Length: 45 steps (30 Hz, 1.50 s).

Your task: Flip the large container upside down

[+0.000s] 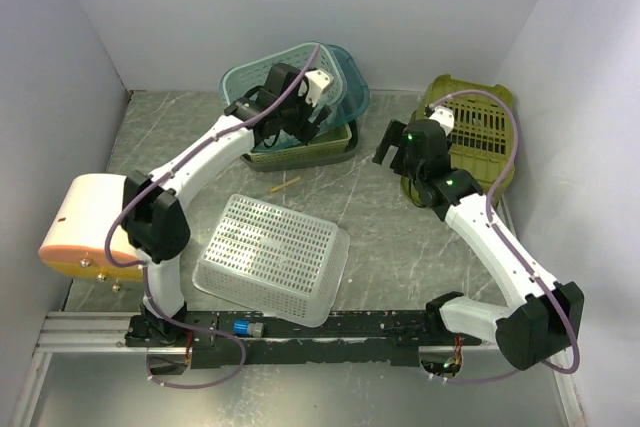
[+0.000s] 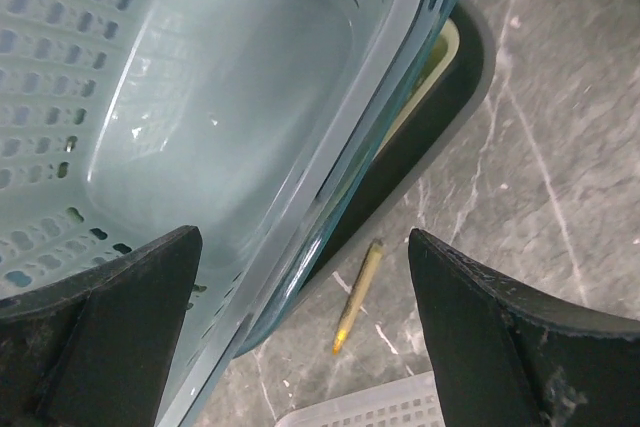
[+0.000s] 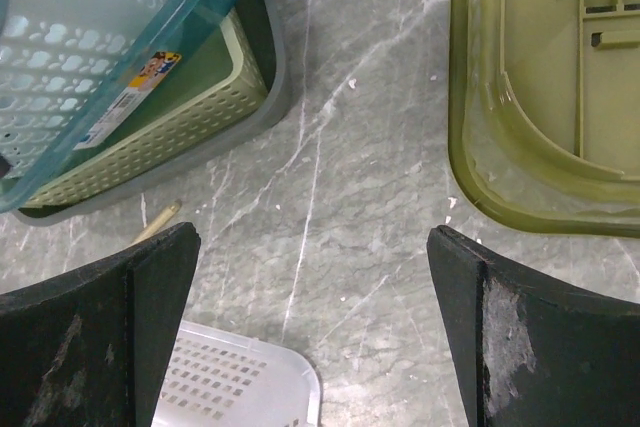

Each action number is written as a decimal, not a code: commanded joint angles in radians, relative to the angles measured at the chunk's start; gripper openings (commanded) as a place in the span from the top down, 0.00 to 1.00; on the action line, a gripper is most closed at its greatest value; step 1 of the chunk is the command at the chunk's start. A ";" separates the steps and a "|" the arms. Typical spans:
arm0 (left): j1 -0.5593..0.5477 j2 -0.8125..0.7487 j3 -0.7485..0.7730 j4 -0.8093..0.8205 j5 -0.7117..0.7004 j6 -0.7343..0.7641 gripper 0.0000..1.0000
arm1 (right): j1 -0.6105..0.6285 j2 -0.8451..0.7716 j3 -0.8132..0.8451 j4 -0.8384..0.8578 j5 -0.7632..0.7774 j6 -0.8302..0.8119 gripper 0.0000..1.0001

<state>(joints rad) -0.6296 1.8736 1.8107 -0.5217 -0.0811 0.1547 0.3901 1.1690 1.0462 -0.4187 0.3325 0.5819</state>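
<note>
Near edge, left of centre: white basket lies base-up, apart from both arms. A peach-coloured thing sits at the near-left edge; can't tell what it is. Further in, a pencil lies on bare tabletop just in front of the stack.

Mid-table, toward the right edge: right gripper has its fingers spread wide with nothing between them. It hangs over bare tabletop between the stack and the olive basket at the far-right corner.

Far edge, centre: teal basket is taken as the large container, since the left arm is on it. It sits tilted, mouth up, nested in a darker blue basket on top of a green basket, which sits in a dark tray. Left gripper is spread open, and the teal basket's rim runs between the fingers. The pads look clear of the plastic, so no grip yet.

Status, as a judgement: flip not started, approach only. Left to do: close on the rim, lift the teal basket out of the blue one, roll it over and set it mouth-down on the table. The risk is the blue basket dragging up with it.
</note>
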 commanded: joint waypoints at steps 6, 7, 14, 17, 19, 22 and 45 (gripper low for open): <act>0.007 0.042 0.068 -0.002 0.010 0.052 0.39 | 0.001 -0.046 0.005 -0.026 0.044 0.003 0.00; 0.007 0.041 0.074 0.004 0.008 0.052 0.45 | 0.001 -0.053 -0.002 -0.022 0.045 0.001 0.00; 0.004 0.025 0.175 0.018 -0.019 0.028 0.93 | 0.001 -0.056 0.015 -0.046 0.054 0.013 0.01; 0.004 -0.010 0.255 -0.011 0.002 0.007 0.93 | 0.001 -0.066 0.024 -0.055 0.059 0.009 0.01; 0.004 -0.045 0.279 -0.024 0.032 -0.014 0.93 | 0.001 -0.076 0.027 -0.051 0.063 0.000 0.01; 0.004 -0.106 0.283 -0.040 0.108 -0.060 0.94 | 0.001 -0.083 0.039 -0.053 0.085 -0.009 0.01; 0.010 -0.393 -0.183 0.363 0.879 -0.527 0.93 | -0.054 -0.163 0.420 -0.007 -0.347 -0.292 0.00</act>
<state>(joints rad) -0.6250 1.5150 1.6291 -0.3641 0.6666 -0.2813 0.3397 0.9840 1.4475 -0.4129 0.1257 0.3153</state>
